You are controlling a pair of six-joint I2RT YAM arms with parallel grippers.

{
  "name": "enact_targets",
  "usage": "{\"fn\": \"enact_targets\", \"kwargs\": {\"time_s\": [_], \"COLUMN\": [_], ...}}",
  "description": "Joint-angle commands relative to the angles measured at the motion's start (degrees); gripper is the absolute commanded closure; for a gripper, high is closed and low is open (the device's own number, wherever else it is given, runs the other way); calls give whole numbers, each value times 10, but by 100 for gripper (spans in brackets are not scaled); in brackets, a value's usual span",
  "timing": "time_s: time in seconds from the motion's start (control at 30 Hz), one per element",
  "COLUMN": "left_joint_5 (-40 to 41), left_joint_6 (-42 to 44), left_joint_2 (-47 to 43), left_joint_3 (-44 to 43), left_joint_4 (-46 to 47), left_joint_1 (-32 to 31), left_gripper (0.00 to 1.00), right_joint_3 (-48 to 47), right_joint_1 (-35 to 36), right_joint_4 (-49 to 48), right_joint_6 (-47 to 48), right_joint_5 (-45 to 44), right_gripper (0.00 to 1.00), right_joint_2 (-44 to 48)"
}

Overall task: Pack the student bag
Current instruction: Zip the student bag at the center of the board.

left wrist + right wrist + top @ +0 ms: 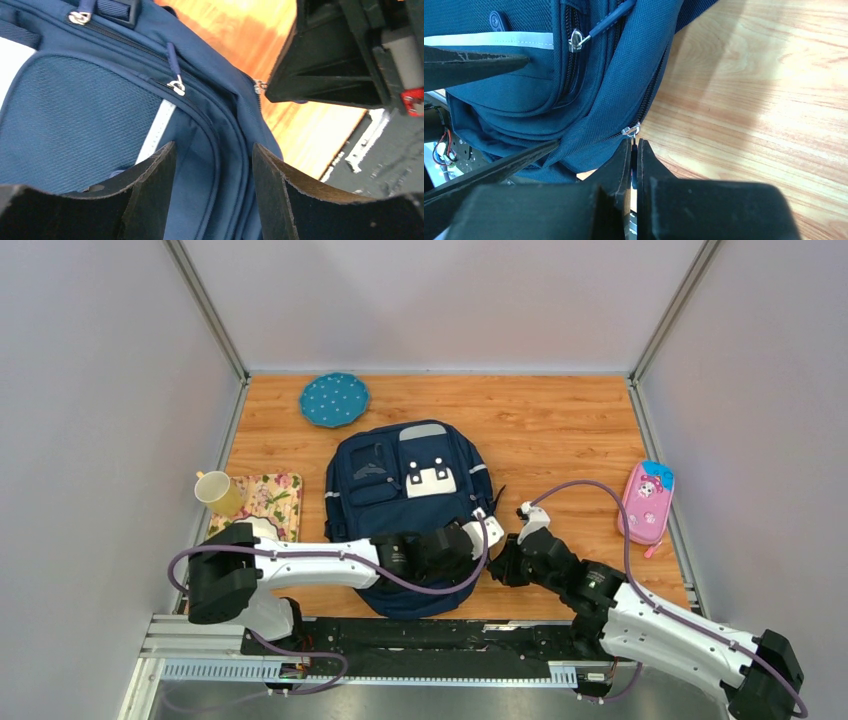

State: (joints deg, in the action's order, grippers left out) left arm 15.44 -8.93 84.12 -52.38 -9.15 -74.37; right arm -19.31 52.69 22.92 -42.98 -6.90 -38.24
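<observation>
left jaws: held apart over backpack (75, 115) edge | right jaws: clamped on zip pull (630, 131) (side seam) | backpack: laid flat on tabletop (560, 430)

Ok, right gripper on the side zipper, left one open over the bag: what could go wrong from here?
1. The right gripper seems to pinch only the small zipper pull at its fingertips; it could slip off under a tug.
2. The left gripper is open, not holding the student bag, so the fabric may drag or bunch instead of unzipping.
3. Both grippers sit close together; they could collide.
</observation>
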Motion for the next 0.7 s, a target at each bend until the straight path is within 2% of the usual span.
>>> {"fn": "enact_targets", "kwargs": {"time_s": [0.0, 0.1, 0.23, 0.3, 0.4, 0.43, 0.5, 0.53, 0.63, 0.67], "left_joint_5": [116, 158, 243, 276, 295, 298, 300, 300, 302, 299], "left_joint_6": [45, 45, 29, 18, 17, 17, 17, 21, 27, 28], "left_joint_2": [20, 33, 63, 81, 96, 99, 103, 102, 96, 90], "left_joint_3": [-19, -16, -30, -37, -39, -40, -44, -46, -41, -38], "left_joint_4": [18, 26, -10, -23, -31, -34, -38, -39, -39, -40], "left_joint_1": [-18, -19, -19, -19, -19, -19, -19, -19, -19, -19], "left_gripper": [35, 35, 35, 38, 51, 63, 72, 84, 100, 100], "right_joint_3": [2, 4, 4, 2, -1, -2, -1, -1, -3, -5], "right_joint_1": [0, 0, 0, 0, 0, 0, 0, 0, 0, 0], "right_joint_4": [27, 27, 23, 22, 22, 21, 20, 19, 20, 21], "right_joint_6": [9, 11, 13, 16, 17, 17, 18, 18, 18, 19], "right_joint_5": [11, 14, 20, 21, 21, 22, 22, 22, 23, 23], "right_gripper": [100, 100, 100, 100, 100, 100, 100, 100, 100, 100], "right_joint_2": [18, 19, 19, 19, 18, 18, 18, 19, 18, 17]}}
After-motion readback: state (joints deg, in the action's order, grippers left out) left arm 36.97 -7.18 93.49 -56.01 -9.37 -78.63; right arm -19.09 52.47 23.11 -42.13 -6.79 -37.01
